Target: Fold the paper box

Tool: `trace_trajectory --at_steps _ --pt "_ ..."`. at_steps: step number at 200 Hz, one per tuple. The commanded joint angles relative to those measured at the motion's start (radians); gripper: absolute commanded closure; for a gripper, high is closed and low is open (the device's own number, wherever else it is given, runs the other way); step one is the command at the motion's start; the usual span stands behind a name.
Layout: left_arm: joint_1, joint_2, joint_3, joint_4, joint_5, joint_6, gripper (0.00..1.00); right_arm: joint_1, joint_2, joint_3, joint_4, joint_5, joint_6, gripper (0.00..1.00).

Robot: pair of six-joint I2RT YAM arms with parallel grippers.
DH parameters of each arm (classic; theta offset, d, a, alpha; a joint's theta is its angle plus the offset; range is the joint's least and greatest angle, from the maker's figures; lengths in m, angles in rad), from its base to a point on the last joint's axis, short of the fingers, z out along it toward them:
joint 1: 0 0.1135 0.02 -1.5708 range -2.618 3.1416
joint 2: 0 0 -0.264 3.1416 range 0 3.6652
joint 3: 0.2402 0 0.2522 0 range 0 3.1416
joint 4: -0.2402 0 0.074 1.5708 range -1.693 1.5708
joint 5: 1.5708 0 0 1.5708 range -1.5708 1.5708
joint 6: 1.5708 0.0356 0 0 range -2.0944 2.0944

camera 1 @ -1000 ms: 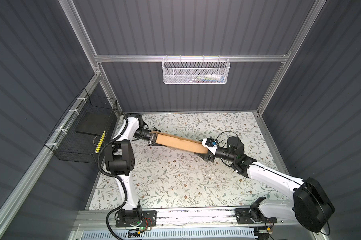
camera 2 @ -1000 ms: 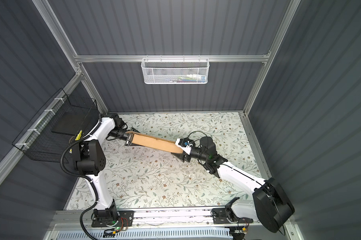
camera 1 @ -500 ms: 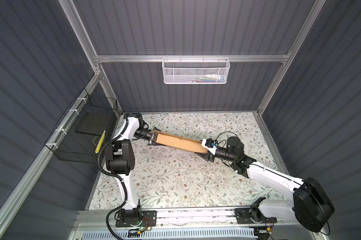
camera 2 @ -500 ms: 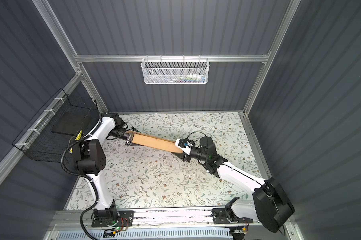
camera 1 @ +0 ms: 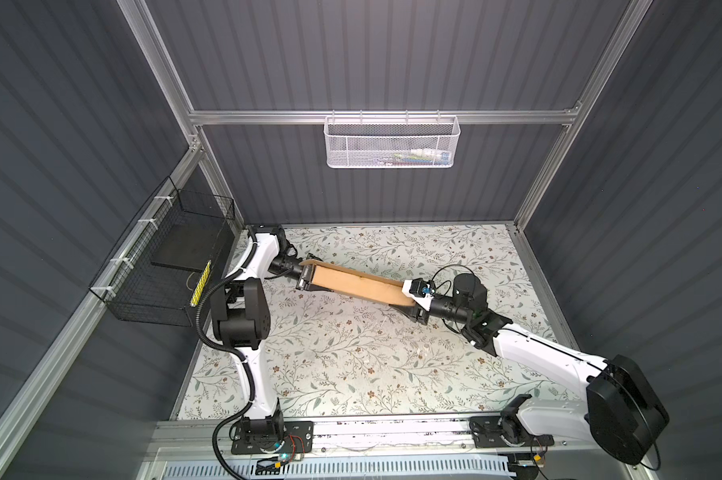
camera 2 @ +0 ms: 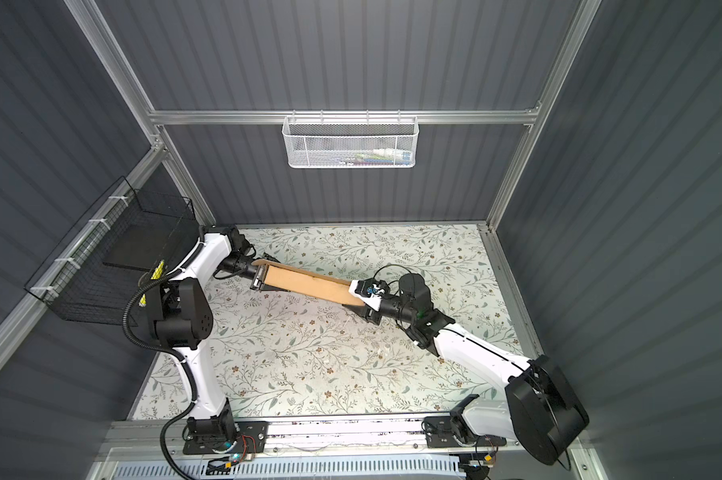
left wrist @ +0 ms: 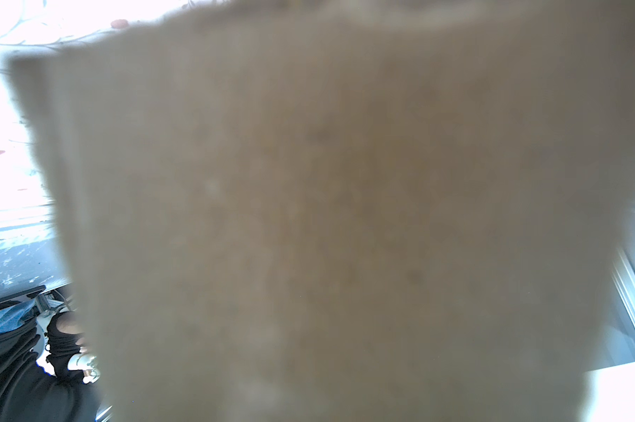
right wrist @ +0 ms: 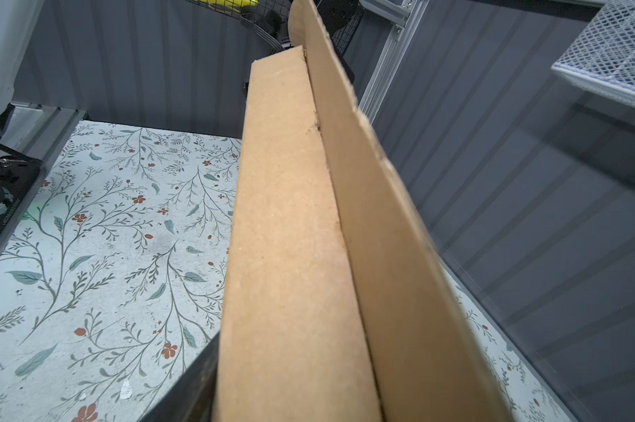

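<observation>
The paper box (camera 1: 357, 284) stands on edge at mid-frame over the tabletop (camera 1: 351, 365), with the left tool (camera 1: 305, 279) clamping its left end and the right tool (camera 1: 412, 300) its right. The white mesh basket (camera 1: 351, 145) (upper centre) holds small items (camera 1: 423, 154). The black wire basket (camera 1: 143, 299), at left, holds a dark slab (camera 1: 182, 246).

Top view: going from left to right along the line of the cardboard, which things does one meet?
The black wire basket → left gripper → paper box → right gripper.
</observation>
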Motion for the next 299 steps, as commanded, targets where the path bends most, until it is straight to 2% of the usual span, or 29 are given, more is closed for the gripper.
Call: trace_trajectory --at_steps 1,45,115,299 --pt "-0.002 0.012 0.024 -0.064 -0.015 0.037 0.48 -0.005 -0.006 0.026 0.003 0.057 0.003 0.4" --pt "0.002 0.015 0.025 -0.066 -0.016 0.04 0.47 -0.007 -0.013 0.016 0.005 0.068 0.0 0.41" --pt "0.021 0.026 0.053 -0.066 -0.031 0.052 0.38 -0.01 -0.029 -0.004 0.005 0.088 -0.014 0.43" --pt "0.07 0.049 0.067 -0.065 -0.078 0.067 0.38 -0.064 0.018 -0.061 0.058 0.099 0.033 0.48"
